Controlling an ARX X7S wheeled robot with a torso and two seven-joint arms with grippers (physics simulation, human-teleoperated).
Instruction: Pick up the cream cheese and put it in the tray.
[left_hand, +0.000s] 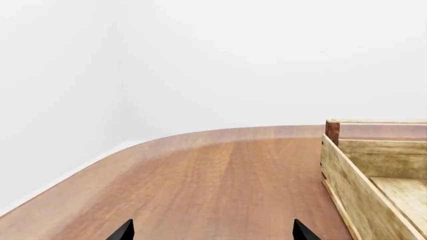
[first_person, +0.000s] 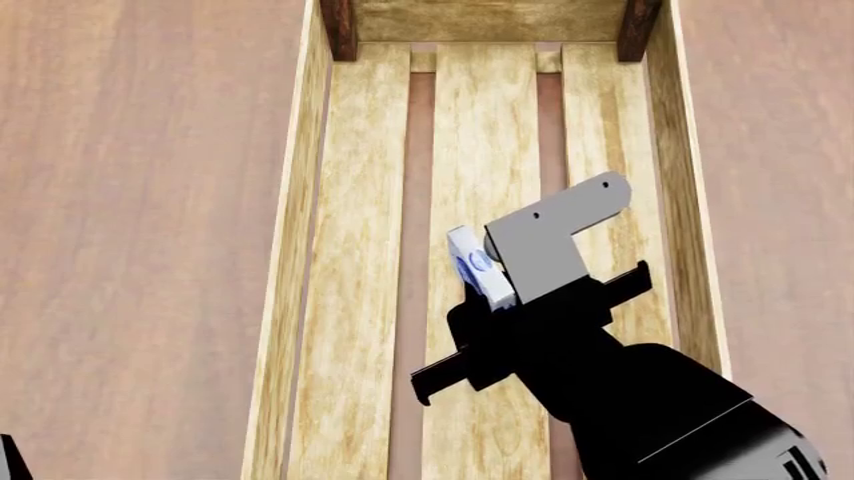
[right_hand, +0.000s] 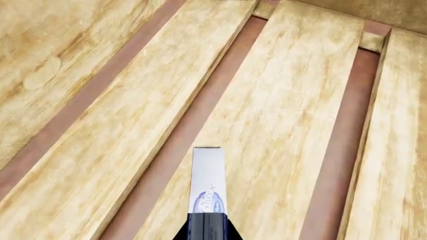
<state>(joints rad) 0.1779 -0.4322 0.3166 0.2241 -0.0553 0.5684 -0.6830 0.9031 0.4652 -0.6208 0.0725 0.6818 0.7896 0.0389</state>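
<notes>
The right gripper (first_person: 487, 285), clamped on the cream cheese (first_person: 478, 265), hangs over the wooden tray (first_person: 304, 250); only lowering and release appear left.

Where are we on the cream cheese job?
Pickup looks done: the right hand is shut on the cream cheese, carried above the tray slats. Whether it touches them, I cannot tell. Left: lower, release, withdraw. The left hand sits open beside the tray.

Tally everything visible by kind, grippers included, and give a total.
Cream cheese box: 1
Wooden slat tray: 1
Wooden table: 1
Grippers: 2, the left gripper and the right gripper
Total: 5
</notes>
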